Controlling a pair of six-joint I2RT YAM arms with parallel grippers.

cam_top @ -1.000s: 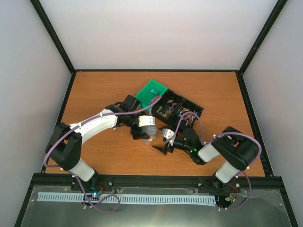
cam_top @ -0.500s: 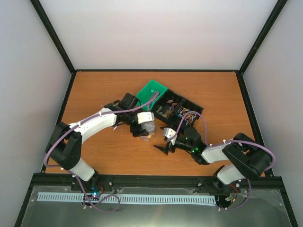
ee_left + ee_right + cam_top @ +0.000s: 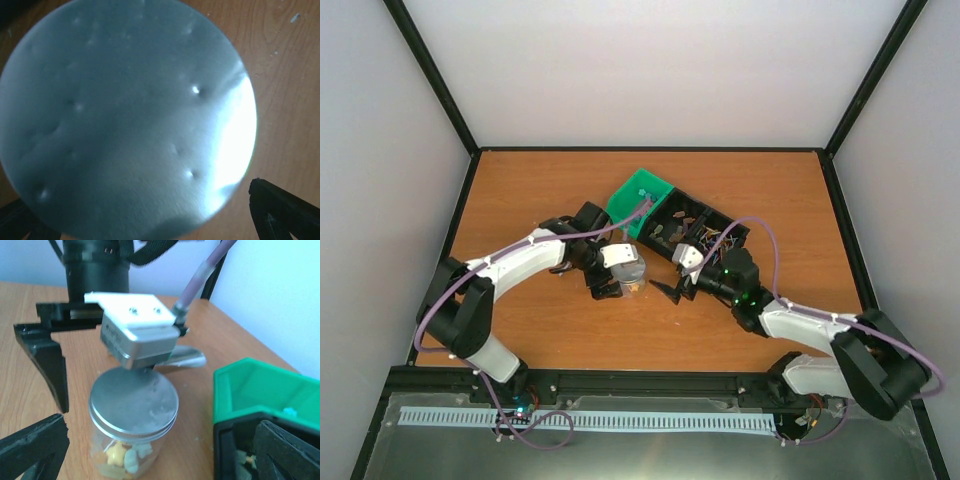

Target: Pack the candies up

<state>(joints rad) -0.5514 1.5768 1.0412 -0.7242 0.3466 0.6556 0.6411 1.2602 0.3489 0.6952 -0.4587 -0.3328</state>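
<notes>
Top external view: near the middle of the bench, the left fingers (image 3: 604, 290) hang over a clear jar (image 3: 633, 273). They are spread, one tip on either side of its silver lid (image 3: 125, 120), and seem not to touch it, though the left wrist view is too close to be sure. The candies (image 3: 121, 456), yellow and pale, lie in the bottom of the jar under the lid. Just right of the jar, the right fingers (image 3: 671, 291) are spread wide and hold nothing. Towards the far edge stands a green tray (image 3: 642, 193), touching a black divided box (image 3: 705, 230) on its right.
</notes>
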